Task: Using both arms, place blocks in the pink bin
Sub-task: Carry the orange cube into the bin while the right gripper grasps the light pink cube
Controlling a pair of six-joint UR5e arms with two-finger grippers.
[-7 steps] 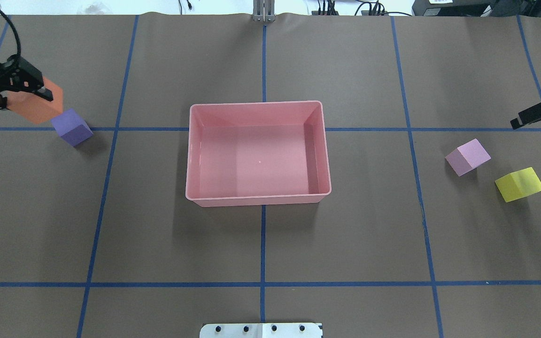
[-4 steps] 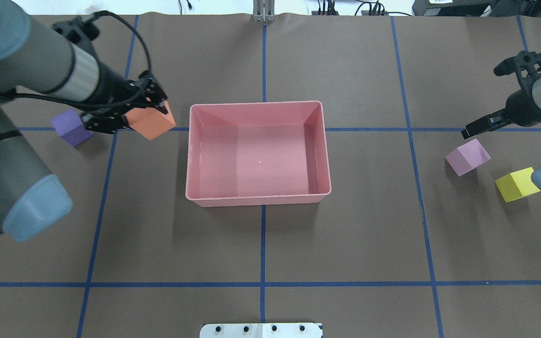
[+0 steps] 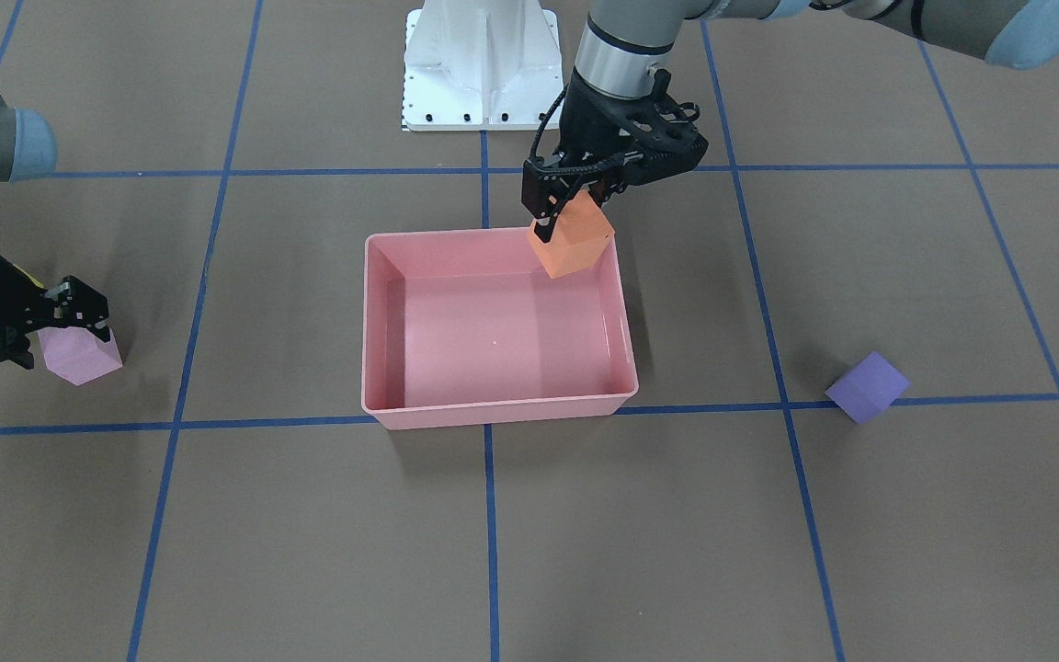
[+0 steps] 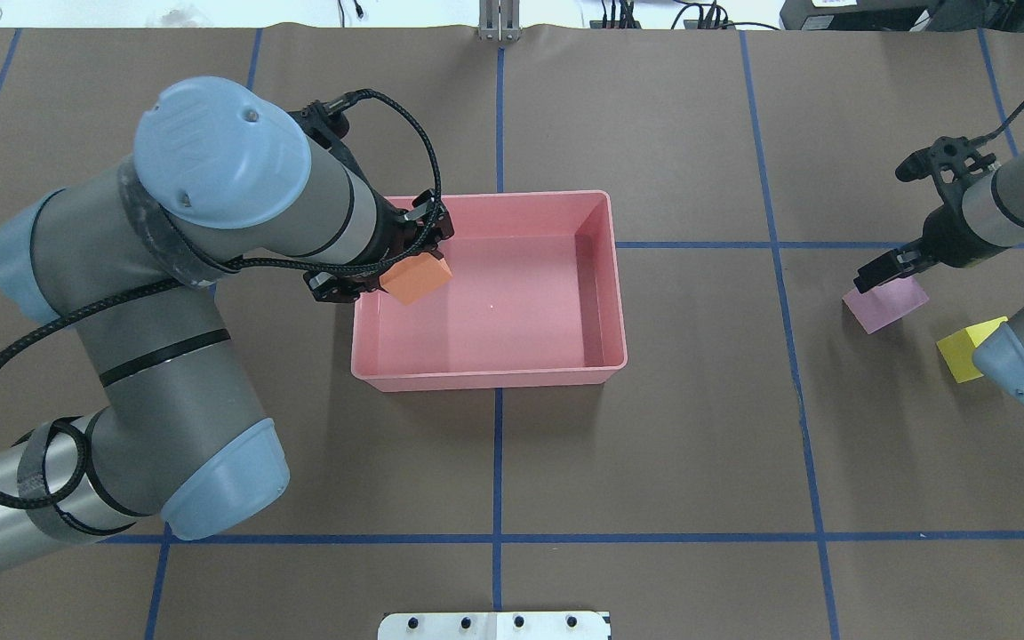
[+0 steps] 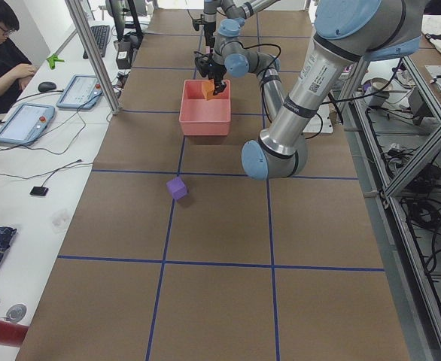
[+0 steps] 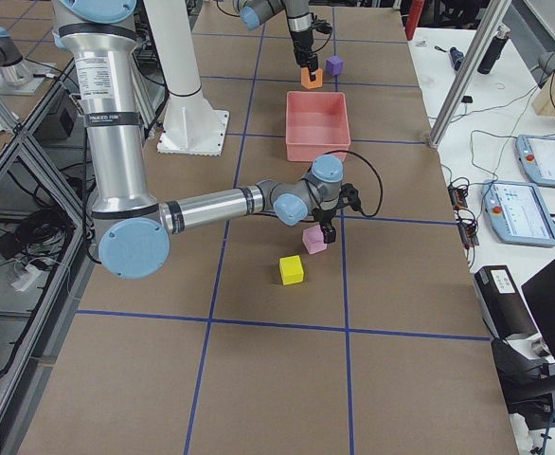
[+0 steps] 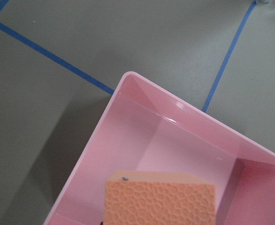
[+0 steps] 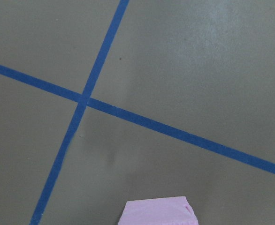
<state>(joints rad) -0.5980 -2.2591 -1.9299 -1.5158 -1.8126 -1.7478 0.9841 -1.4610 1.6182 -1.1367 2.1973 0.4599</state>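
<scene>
My left gripper (image 3: 572, 217) is shut on the orange cube (image 3: 571, 245) and holds it above the inside of the pink bin (image 3: 493, 411), near the wall on my left (image 4: 358, 320). The left wrist view shows the orange cube (image 7: 160, 199) over the bin's floor. My right gripper (image 3: 56, 336) is open and low over the light pink cube (image 3: 81, 357), with its fingers to either side. The yellow cube (image 4: 964, 350) lies close by on the table. The purple cube (image 3: 867, 387) lies on the table at my left; my left arm hides it in the overhead view.
The brown table cover carries a grid of blue tape lines (image 4: 498, 462). The white base mount (image 3: 482, 64) stands at my side of the table. A person (image 5: 2, 60) sits at a side desk with tablets beyond the table's edge.
My left arm has carried the orange cube from the far left, past the purple cube, to over the bin's left part. My right gripper has come down onto the light pink cube.
</scene>
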